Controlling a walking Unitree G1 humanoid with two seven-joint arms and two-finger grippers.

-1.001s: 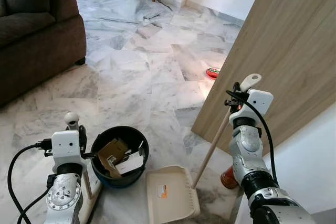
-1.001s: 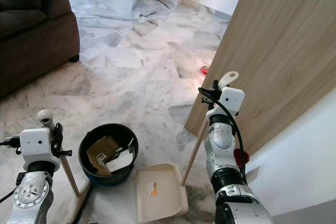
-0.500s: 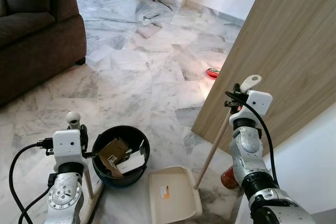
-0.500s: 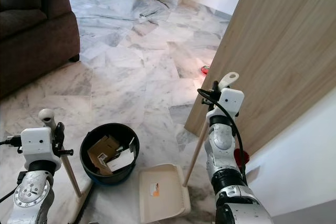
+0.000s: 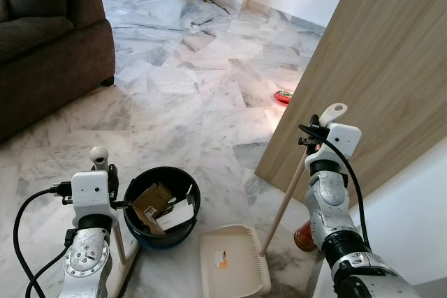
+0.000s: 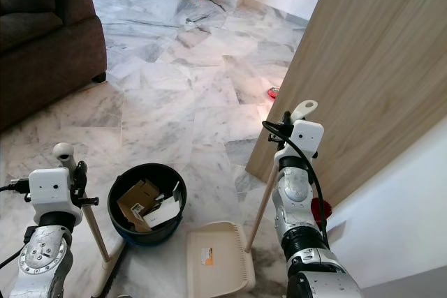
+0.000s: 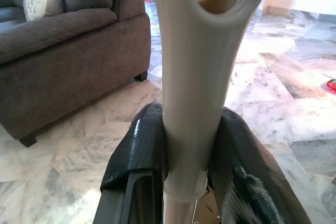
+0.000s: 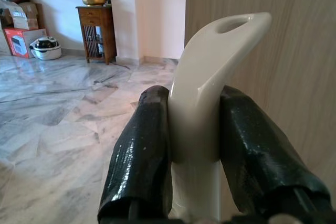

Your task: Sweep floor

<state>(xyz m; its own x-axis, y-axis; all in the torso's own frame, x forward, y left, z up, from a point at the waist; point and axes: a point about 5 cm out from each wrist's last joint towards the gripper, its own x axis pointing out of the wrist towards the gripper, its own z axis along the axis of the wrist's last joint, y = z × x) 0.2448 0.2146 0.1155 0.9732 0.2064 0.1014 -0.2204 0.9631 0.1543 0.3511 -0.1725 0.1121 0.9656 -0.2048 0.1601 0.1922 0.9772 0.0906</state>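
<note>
Cream plastic dustpan [image 5: 234, 269] on a long wooden handle sits flat on the marble floor [image 5: 188, 95] beside the black round bin [image 5: 162, 206] of scraps; the right gripper [image 8: 194, 129] clamps its handle top, the left gripper [image 7: 191, 140] clamps the cream broom handle [image 5: 112, 207]. Sweeping seems next. A wooden panel [image 5: 377, 68] crowds the right arm.

Two grippers: the left gripper [image 7: 191, 156] and the right gripper [image 8: 195, 145], each with two black fingers. Two long-handled tools, one clamped between each pair of jaws: a broom [image 7: 195, 77] and a dustpan [image 5: 234, 268]. One black bin [image 5: 162, 207], holding several scraps of cardboard and paper. One sofa [image 5: 49, 40]. One wooden panel [image 5: 377, 68].
</note>
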